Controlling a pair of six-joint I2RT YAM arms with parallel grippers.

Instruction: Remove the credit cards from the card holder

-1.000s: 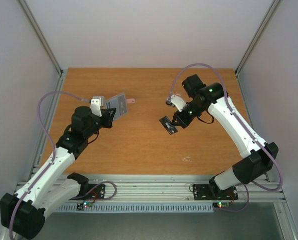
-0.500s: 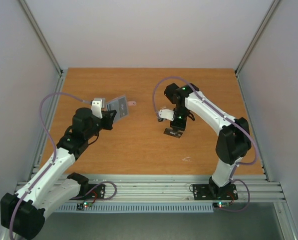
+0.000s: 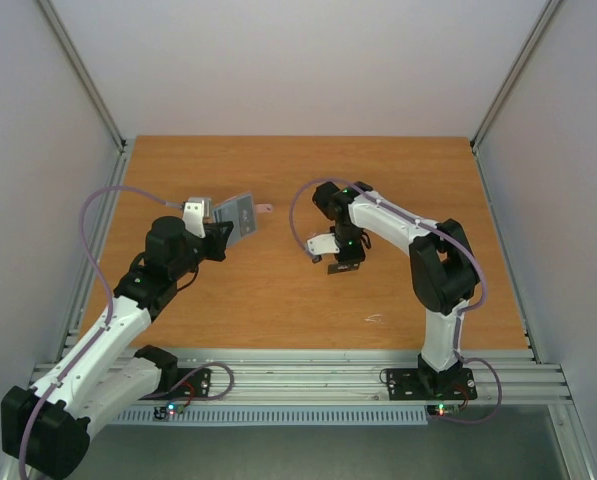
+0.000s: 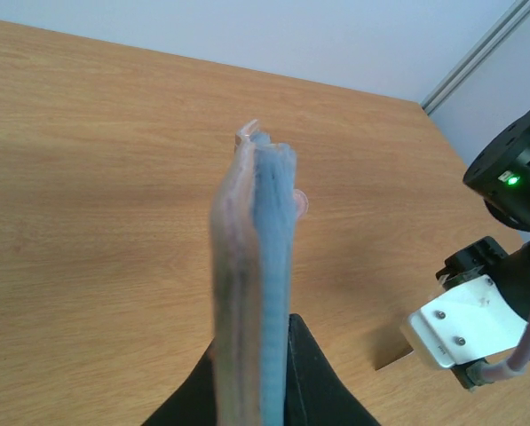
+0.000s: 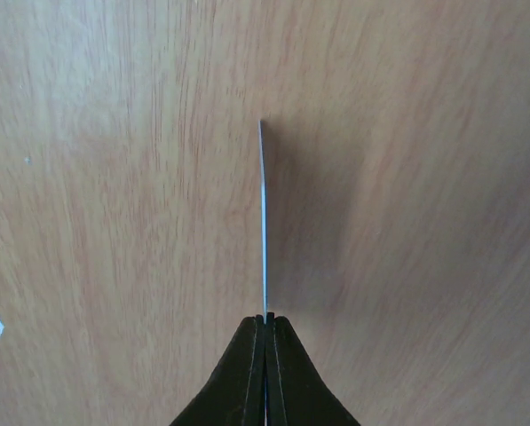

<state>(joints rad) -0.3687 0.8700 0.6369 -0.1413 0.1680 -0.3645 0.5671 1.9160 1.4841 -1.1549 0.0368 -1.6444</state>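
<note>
Your right gripper (image 3: 340,258) has swung toward nine o'clock, clamped on one credit card (image 5: 264,222).
Your left gripper (image 3: 221,232) pinches the card holder (image 3: 240,212).

We see a flat counter (image 3: 278,300) made of orange-brown wood, with thin lines running through it. Near its front edge there is a small white scratch (image 3: 375,319) on the wood. A grey metal rail (image 3: 308,372) runs along that front edge.
</note>
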